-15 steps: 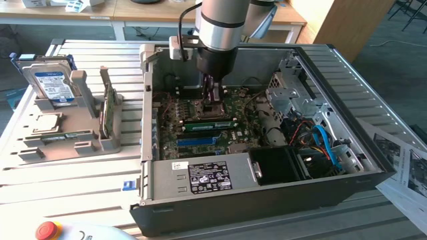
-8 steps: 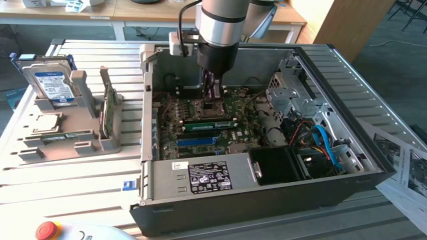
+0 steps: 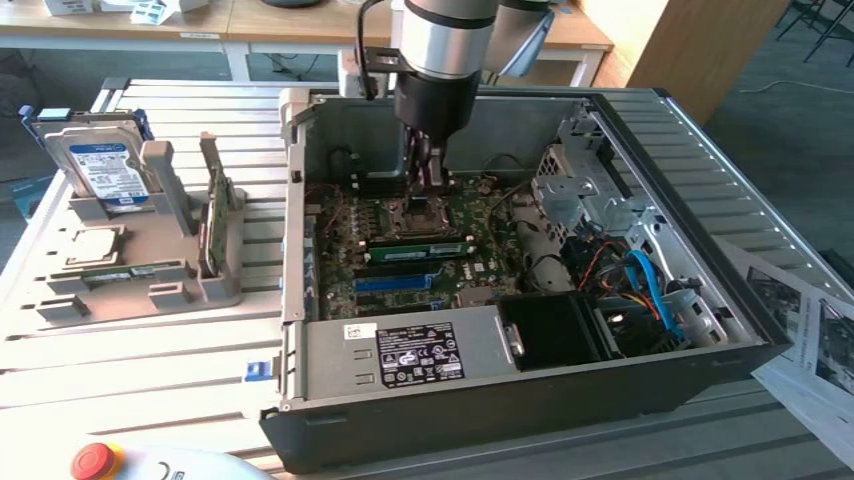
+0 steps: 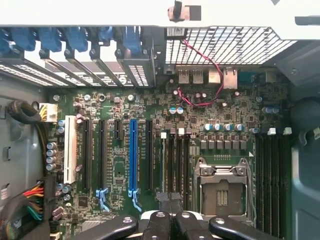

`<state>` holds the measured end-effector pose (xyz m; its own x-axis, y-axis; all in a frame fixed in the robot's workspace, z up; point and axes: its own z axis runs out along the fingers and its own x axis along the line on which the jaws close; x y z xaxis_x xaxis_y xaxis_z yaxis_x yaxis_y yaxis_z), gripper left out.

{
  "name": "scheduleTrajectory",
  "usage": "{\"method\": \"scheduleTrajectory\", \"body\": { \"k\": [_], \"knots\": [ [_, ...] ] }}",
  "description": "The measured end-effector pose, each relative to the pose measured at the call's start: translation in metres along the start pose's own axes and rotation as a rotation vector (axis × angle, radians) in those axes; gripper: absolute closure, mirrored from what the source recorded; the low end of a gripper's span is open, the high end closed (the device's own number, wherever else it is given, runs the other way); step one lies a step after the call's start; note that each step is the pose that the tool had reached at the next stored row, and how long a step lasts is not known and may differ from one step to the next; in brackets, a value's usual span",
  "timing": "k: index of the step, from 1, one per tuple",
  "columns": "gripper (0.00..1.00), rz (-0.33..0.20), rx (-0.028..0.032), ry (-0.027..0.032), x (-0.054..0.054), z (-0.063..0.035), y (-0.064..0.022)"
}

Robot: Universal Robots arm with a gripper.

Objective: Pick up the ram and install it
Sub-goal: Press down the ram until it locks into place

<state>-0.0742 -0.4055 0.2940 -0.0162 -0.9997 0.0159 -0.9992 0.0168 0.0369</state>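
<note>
1 ram [image 3: 420, 247] stands on edge in a motherboard [image 3: 350, 250] slot just near of the CPU socket [image 3: 407, 213], its long axis running from the exterior view's left to right (seemingly seated). The claw [image 3: 430, 182], pressed together and empty, hangs above it, slightly farther back.

The exterior view looks down at a slant, from fairly near, into the open computer case [image 3: 534, 300]. The wrist view faces straight down, close over the motherboard [image 4: 165, 145]. Both share that board, around 11 o'clock of the case's middle.
</note>
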Motion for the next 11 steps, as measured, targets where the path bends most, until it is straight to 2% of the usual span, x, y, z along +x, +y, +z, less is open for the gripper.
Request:
{"method": "scheduleTrajectory", "body": {
  "k": [11],
  "knots": [
    [0.89, 0.000, 0.0000, 0.0009, 0.000, -0.0139, 0.0005]
  ]
}}
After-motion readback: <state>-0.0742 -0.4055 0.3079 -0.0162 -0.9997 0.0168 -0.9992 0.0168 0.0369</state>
